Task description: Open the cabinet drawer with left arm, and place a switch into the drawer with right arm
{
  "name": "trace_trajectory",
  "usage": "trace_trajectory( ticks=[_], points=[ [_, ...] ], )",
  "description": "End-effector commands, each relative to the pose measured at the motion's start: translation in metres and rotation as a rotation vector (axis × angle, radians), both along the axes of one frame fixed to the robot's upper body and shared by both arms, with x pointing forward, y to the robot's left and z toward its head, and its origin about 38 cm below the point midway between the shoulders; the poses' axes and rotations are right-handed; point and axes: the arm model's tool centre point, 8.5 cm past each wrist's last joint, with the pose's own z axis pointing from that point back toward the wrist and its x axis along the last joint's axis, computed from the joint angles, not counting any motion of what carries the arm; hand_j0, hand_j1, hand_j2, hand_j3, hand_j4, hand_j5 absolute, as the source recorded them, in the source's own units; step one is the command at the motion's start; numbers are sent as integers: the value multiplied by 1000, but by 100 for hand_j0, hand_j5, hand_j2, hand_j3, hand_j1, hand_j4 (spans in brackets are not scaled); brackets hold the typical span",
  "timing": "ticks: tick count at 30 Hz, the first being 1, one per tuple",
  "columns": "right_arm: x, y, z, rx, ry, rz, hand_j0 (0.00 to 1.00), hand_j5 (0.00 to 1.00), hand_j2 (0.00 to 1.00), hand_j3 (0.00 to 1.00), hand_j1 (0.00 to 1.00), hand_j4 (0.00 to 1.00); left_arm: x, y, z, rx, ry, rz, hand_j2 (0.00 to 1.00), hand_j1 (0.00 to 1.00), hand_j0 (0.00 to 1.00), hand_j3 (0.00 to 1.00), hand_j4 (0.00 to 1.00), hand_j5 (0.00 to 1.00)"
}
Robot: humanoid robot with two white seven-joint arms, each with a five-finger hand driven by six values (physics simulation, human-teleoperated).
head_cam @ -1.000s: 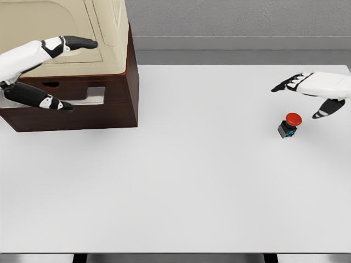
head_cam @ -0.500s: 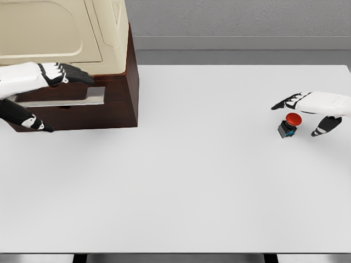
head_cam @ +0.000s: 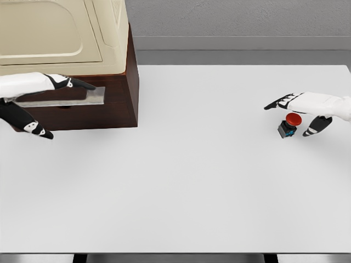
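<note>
The switch [head_cam: 289,124], a black block with a red round button, sits on the white table at the right. My right hand [head_cam: 299,112] hovers over it, fingers spread to either side, not closed on it. At the far left stands the cabinet [head_cam: 118,98], dark brown below with a cream top. Its drawer front shows a grey handle bar [head_cam: 66,97]. My left hand [head_cam: 52,101] is at that handle, upper fingers lying over the bar and thumb below it, apart from the bar.
The white table [head_cam: 181,175] stretches wide between cabinet and switch. A grey wall runs behind the table's far edge. The table's front edge is near the bottom of the view.
My left hand dropped from the cabinet's cream top down to the drawer handle. My right hand lowered and moved slightly left over the switch. The switch stayed put.
</note>
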Motion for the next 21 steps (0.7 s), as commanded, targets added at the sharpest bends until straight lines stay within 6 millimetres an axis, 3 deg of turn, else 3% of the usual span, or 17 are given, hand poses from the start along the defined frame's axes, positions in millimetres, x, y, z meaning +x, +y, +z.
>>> trace_trajectory(
  ticks=[1,6,14,21],
  points=[
    [0,0,0,6,1,-2,97,97,97,97,97,97,5,5,3,-17,-2,65,100,100,100,100,100,100],
    [-2,1,-1,4,2,14,81,81,81,81,81,81,4,19,-6,21,62,163,100,100,100,100,100,100],
    [-2,1,-2,3,3,15,80,80,80,80,80,80,2,23,-16,29,87,178,100,100,100,100,100,100],
    [-3,0,-2,1,4,16,73,73,73,73,73,73,6,26,-18,34,100,219,100,100,100,100,100,100]
  ],
)
